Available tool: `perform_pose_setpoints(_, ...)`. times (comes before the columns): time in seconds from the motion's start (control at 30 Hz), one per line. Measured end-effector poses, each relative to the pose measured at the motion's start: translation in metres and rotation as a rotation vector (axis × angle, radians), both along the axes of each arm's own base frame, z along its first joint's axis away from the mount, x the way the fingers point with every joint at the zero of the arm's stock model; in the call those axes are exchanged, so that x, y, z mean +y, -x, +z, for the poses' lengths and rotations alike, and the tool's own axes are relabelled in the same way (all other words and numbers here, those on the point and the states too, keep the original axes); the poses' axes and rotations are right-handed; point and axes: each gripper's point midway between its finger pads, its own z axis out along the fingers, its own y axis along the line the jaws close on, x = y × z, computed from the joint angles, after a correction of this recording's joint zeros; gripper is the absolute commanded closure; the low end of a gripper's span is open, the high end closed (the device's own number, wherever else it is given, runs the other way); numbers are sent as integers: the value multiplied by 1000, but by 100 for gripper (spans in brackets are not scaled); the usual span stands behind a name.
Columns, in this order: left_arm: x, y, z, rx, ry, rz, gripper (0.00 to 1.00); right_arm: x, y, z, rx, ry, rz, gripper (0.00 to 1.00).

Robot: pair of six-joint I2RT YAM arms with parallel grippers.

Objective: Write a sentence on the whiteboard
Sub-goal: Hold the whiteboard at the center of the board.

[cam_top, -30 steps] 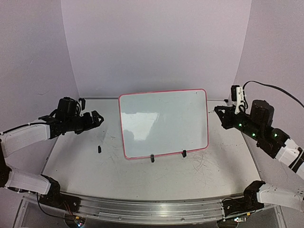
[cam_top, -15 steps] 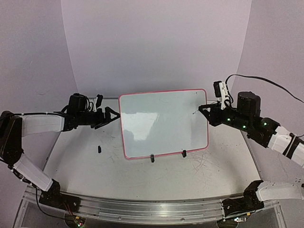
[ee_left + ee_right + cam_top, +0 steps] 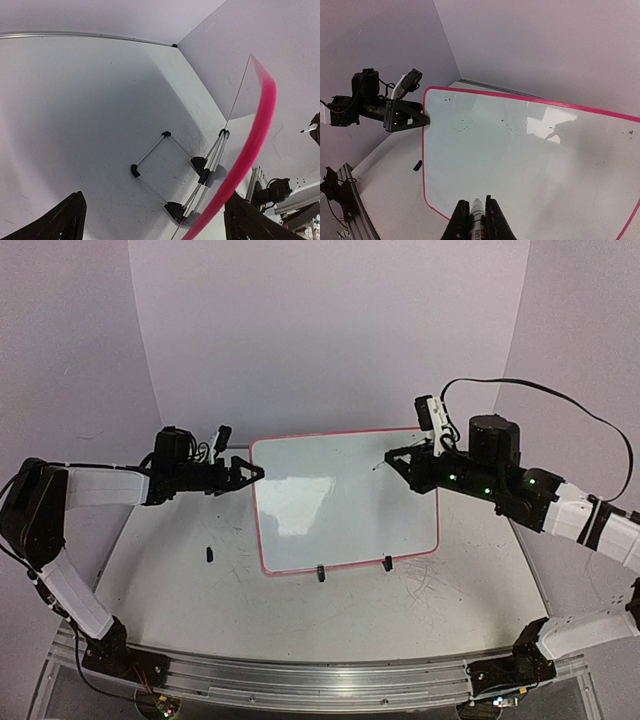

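Left gripper spread open, fingers either side of upper-left edge of whiteboard, contact unclear | small black piece on surface below it | whiteboard propped upright mid-surface on two black clip feet | right gripper clamped on marker, tip near board's upper right.

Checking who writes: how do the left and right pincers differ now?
The right pincer is shut on a marker; the left pincer is open and empty. The right faces the whiteboard's front; the left sits at its left edge. Both reach toward the whiteboard.
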Motion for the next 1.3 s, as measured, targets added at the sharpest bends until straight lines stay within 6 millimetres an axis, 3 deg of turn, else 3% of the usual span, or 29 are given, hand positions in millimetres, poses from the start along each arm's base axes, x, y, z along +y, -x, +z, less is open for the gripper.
perform_pose_setpoints(0.13, -9, 0, -8, 33, 26, -71, 7, 14, -3, 9, -16, -5, 22, 100)
perform_pose_setpoints(0.53, -21, -10, 13, -22, 79, -152, 13, 53, -12, 13, -44, -9, 83, 100)
perform_pose_setpoints(0.77, -25, -6, 15, -38, 109, -193, 37, 69, -17, 14, -55, -11, 109, 100)
perform_pose_setpoints(1.1, -26, 8, -3, 15, 151, -234, 43, 93, -14, 19, -77, -23, 165, 100)
perform_pose_setpoints(1.3, -25, 12, 0, -10, 190, -226, 61, 111, -19, 17, -80, -28, 188, 100)
